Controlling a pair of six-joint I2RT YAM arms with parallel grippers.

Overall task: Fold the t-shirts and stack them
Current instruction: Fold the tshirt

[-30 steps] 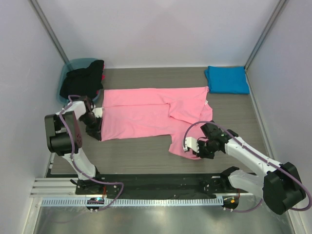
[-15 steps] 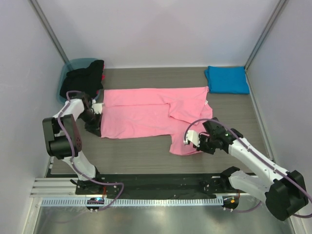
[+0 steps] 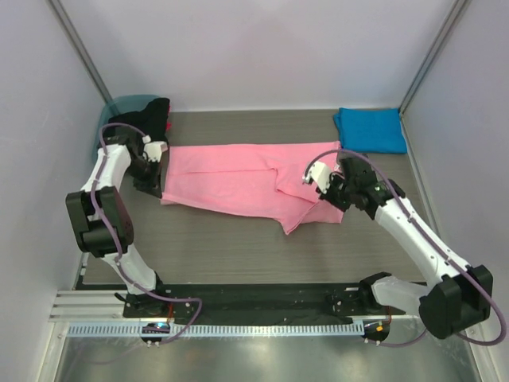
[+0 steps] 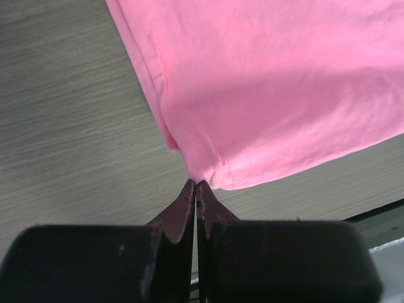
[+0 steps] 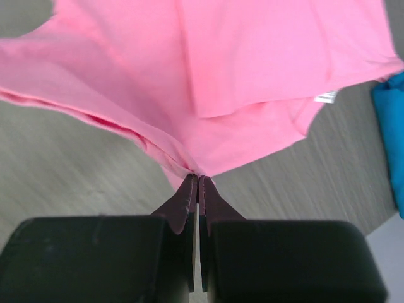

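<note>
At the tips of the left gripper (image 4: 196,184): 1 corner of the pink t-shirt (image 4: 284,95), pinched between jaws pressed fully together. The cloth fans out ahead of the fingers and settles onto the table (image 4: 63,126).

At the tips of the right gripper (image 5: 196,177): 1 edge of the same shirt, also clamped between closed jaws. A lifted fold runs out to its left, and a white label shows ahead and to its right.

Between the 2 grippers: the shirt body, spread across the table, with its near edge raised at both ends.

Beyond the right gripper, to its right: the blue t-shirt (image 3: 370,130), folded, lying just beside the pink shirt's far corner.

Beyond the left gripper: a teal tub (image 3: 119,107) holding dark cloth (image 3: 139,127), possibly another garment; the view is too poor to say.

Step in hand, as judged: carrying the near edge over for a lengthwise fold. To do it well:
- Move both grippers at 1 pace and 1 height.
- Keep the held edge taut between them.
- Lay it square along the far edge.
- Release only once the cloth rests flat.
</note>
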